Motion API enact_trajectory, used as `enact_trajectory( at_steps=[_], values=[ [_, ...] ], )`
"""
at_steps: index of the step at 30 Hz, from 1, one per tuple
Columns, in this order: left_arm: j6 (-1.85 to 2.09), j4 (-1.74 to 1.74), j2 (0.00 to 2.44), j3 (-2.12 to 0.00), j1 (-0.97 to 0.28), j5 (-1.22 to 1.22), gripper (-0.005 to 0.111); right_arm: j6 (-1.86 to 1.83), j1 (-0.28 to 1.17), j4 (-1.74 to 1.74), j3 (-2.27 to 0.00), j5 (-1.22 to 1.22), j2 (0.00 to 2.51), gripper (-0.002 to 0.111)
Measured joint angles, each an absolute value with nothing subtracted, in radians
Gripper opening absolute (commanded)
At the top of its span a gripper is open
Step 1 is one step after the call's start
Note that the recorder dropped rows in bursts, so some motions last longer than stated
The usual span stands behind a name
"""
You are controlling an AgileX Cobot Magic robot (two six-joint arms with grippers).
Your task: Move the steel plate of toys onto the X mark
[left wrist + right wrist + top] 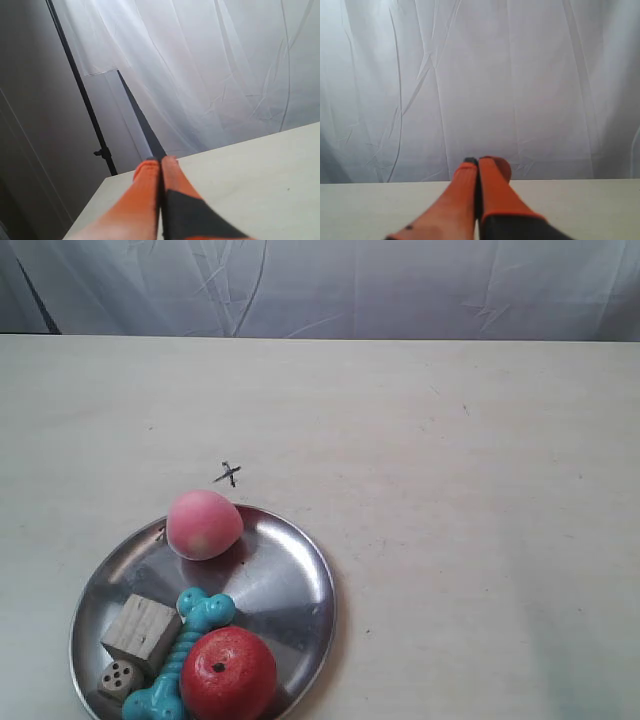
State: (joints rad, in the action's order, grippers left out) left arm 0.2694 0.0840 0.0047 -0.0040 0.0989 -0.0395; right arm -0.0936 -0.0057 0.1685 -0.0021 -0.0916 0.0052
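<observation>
Location of steel plate (285,570): flat on worktop (470,520), low and toward the left edge of the exterior view, lowest part of rim cut off by the frame. X mark (229,475) just beyond the far rim, apart from it and uncovered. Load: pink ball (203,525) at the far rim; wooden cube (143,633), die (119,676), teal bone (185,652) and red apple-like ball (228,673) crowded at the near side. Handling, as judgement: rigid thin metal, light to moderate with toys aboard, polished and so probably slippery in a pinch. Both balls free to roll, so keep level, or slide rather than lift. Best hold judged to be the raised rim on the bare side toward the exterior view's right, clear of toys. Left gripper (161,161): fingers (147,175) pressed together, nothing between them, aimed past the worktop edge at the curtain (225,75). Right gripper (478,161): likewise fully closed and empty, above the worktop, touching nothing. Neither seen in the exterior view. Must open before any pinch on the rim.
</observation>
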Motion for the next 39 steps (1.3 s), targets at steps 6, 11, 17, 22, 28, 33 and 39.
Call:
enact_trajectory(
  at_steps=[6, 11, 17, 22, 28, 33, 39],
  values=[
    [0.269, 0.084, 0.005, -0.004, 0.099, -0.040, 0.000, -0.094, -0.006, 0.168, -0.002, -0.092, 0.005, -0.001],
    [0.269, 0.084, 0.005, -0.004, 0.099, -0.040, 0.000, -0.094, -0.006, 0.168, -0.002, -0.092, 0.005, -0.001],
    [0.269, 0.084, 0.005, -0.004, 0.099, -0.040, 0.000, -0.062, -0.006, 0.185, -0.002, -0.095, 0.005, -0.001],
    [0.269, 0.084, 0.005, -0.004, 0.099, -0.040, 0.000, 0.085, -0.006, 0.378, -0.002, -0.099, 0.005, -0.001],
    [0.269, 0.084, 0.005, -0.004, 0.099, -0.040, 0.000, 0.123, -0.006, 0.474, -0.002, -0.095, 0.005, -0.001],
    [0.269, 0.084, 0.005, -0.004, 0.099, -0.042, 0.000, 0.146, -0.006, 0.492, -0.002, -0.086, 0.005, -0.001],
    [0.025, -0.110, 0.005, -0.003, 0.099, -0.147, 0.000, 0.177, -0.006, 0.630, -0.002, -0.084, 0.005, -0.001]
  ],
)
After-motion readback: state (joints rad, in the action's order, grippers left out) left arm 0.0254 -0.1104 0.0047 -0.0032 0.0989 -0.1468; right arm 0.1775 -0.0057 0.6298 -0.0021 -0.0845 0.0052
